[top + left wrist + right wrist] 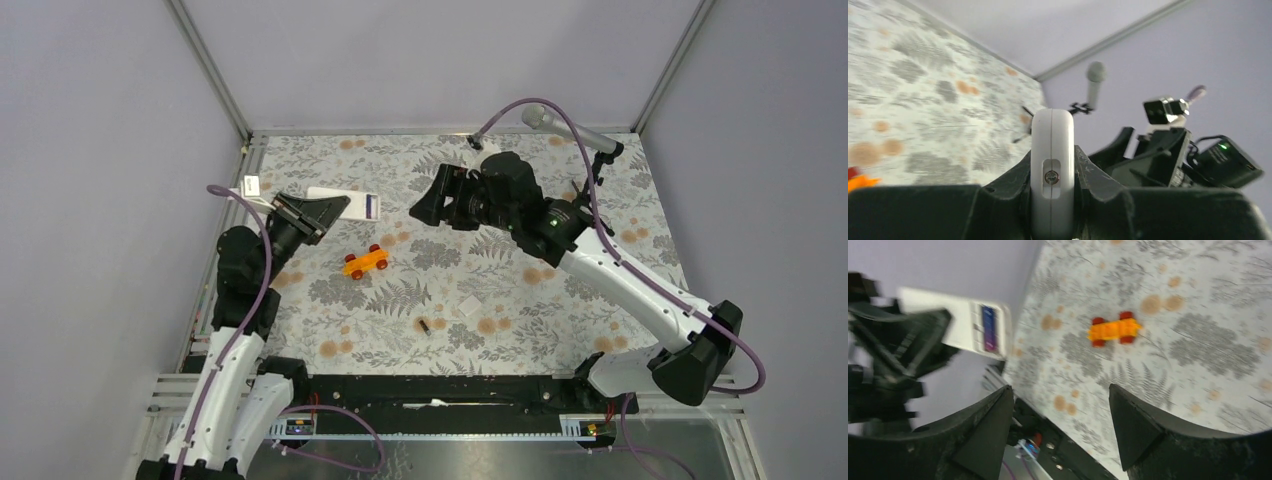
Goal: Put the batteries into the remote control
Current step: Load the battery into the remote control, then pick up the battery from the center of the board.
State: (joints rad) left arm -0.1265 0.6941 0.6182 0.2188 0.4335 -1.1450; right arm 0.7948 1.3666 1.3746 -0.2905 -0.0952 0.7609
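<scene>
The left claw [308, 213] is clenched on the remote control [345, 203]. It grips the left end, and the remote control sticks out to the right, so its long side runs left to right. It looks lifted off the worktop [500, 330], over the far left part. In the left wrist view the remote control shows edge-on, squeezed between the two black fingers [1008, 185].

At the right end of the remote control there is a blue-purple battery [371, 206]. It lies across the remote control, in its slot, I think. So one battery seems to be in, and one is left to do.

The dark battery [424, 325] lies on the worktop, well apart from the remote control and closer to the near edge. It is too small to tell which way it points. A small white square piece [471, 307] lies just to its right. An orange toy car [366, 262] lies between it and the remote control.

The right claw [422, 208] is released, with nothing between its fingers [985, 435]. It hangs to the right of the remote control and faces it. The dark battery is almost straight to the near side of this claw. The left claw is busy, so I think the right claw should fetch it. It would need to tip down, reach near, and then carry the dark battery to the slot.
</scene>
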